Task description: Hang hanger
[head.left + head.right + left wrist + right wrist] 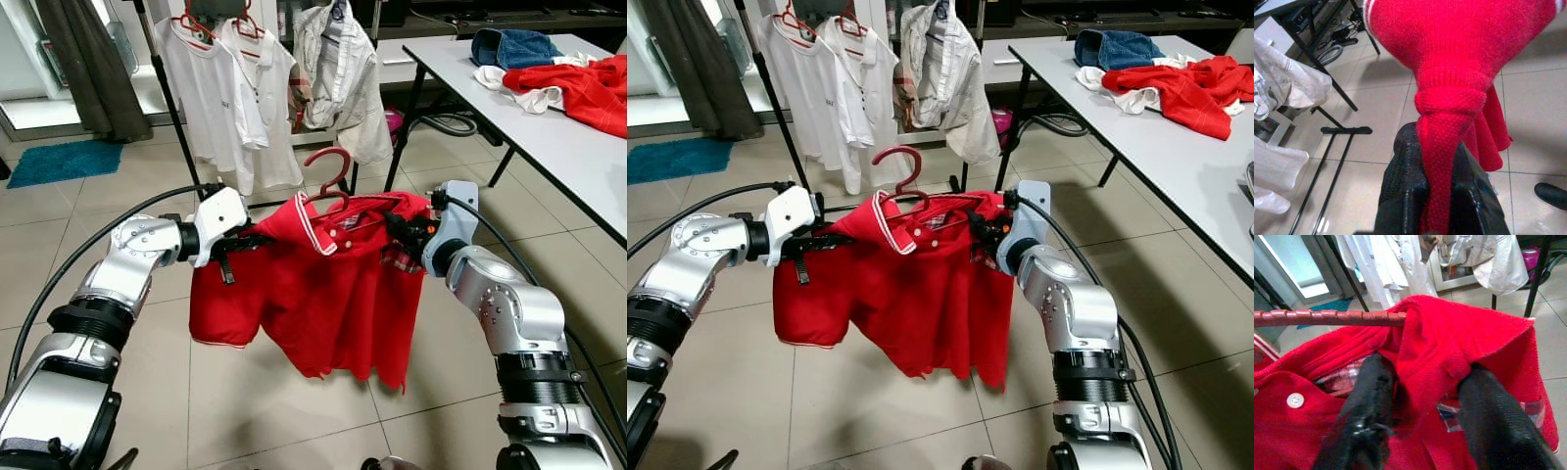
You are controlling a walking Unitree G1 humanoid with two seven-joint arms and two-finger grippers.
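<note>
Left eye view: hanger (331, 176) spans crosswise between grippers, hook upward.

The left gripper (1442, 196) is pinching a bunched fold of the red shirt (1459, 54) between its black fingers (1405, 181). White clothes (1288, 88) are hanging beside a black rack base (1344, 130) on the tiled floor (1533, 122).

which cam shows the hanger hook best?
Left eye view: the hook stands whole above the red shirt, against the floor. Right eye view shows it as well, from a slightly shifted angle. Right wrist view catches the hanger's ribbed bar, not the hook. Left wrist view gives bunched shirt.
</note>
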